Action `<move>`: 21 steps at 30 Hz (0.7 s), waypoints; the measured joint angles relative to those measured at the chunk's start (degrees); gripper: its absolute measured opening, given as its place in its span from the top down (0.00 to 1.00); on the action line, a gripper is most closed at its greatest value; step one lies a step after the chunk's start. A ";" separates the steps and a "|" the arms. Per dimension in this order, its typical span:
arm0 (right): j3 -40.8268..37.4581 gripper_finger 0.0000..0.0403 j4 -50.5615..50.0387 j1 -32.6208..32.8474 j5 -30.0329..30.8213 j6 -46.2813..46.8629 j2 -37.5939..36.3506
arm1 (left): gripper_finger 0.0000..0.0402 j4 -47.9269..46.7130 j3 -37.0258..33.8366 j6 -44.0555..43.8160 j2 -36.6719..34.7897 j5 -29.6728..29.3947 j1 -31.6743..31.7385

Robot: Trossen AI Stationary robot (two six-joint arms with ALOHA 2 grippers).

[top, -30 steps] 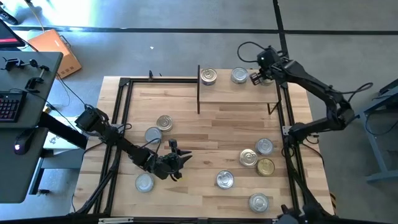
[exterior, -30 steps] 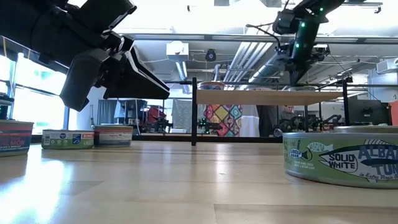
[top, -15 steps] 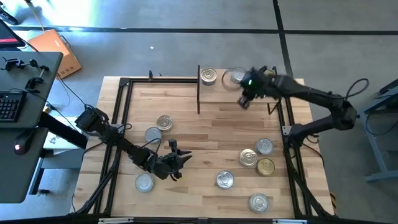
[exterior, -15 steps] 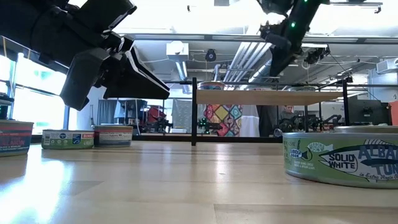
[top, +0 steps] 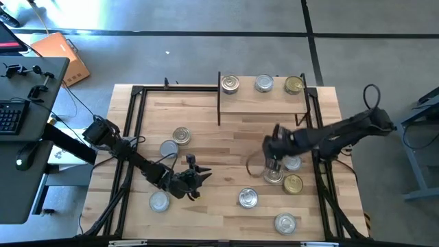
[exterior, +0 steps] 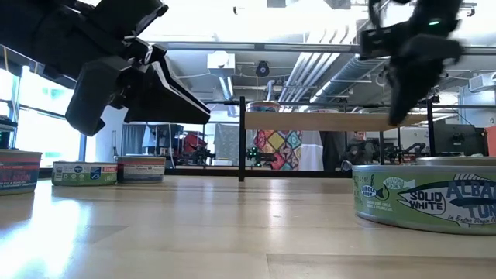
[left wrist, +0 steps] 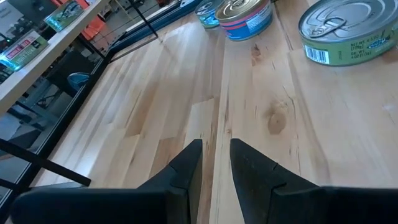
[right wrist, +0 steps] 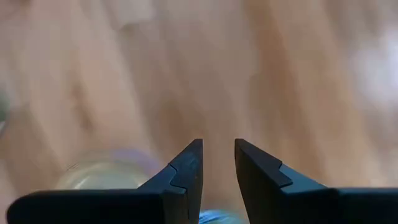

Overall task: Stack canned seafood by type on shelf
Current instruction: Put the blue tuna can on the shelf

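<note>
Light butcher-block surface (top: 226,137): small raised light-wood shelf (top: 264,101) now carries 3 round metal tins incl. new gold-toned tin (top: 294,84), & right tool (top: 273,159), fingers slightly apart w/ nothing btwn, has swung down over floor tins for next; left tool (top: 194,175) idle, narrowly parted.

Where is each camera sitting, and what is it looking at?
High view: above the table, looking straight down at the shelf, tins and both arms.
Low view: at tabletop height, looking level across; the green tuna tin is close, arms come from above.
Left wrist view: on the left arm, looking past the left hand at wood and tins.
Right wrist view: on the right arm, looking down past the right hand at blurry wood.
Shared: the high and low views both show the shelf.
</note>
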 joint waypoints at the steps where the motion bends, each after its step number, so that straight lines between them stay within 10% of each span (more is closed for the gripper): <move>1: -0.50 0.79 0.04 2.13 -0.16 1.96 0.00 | 0.81 0.06 0.00 0.01 0.00 0.00 0.03; 11: -6.57 0.79 13.81 16.44 -10.25 10.24 0.23 | 0.81 0.79 0.00 -0.03 0.00 1.84 0.85; 21: -9.26 0.79 23.94 14.10 -0.20 13.23 5.83 | 0.81 2.19 0.00 1.00 0.00 2.29 1.05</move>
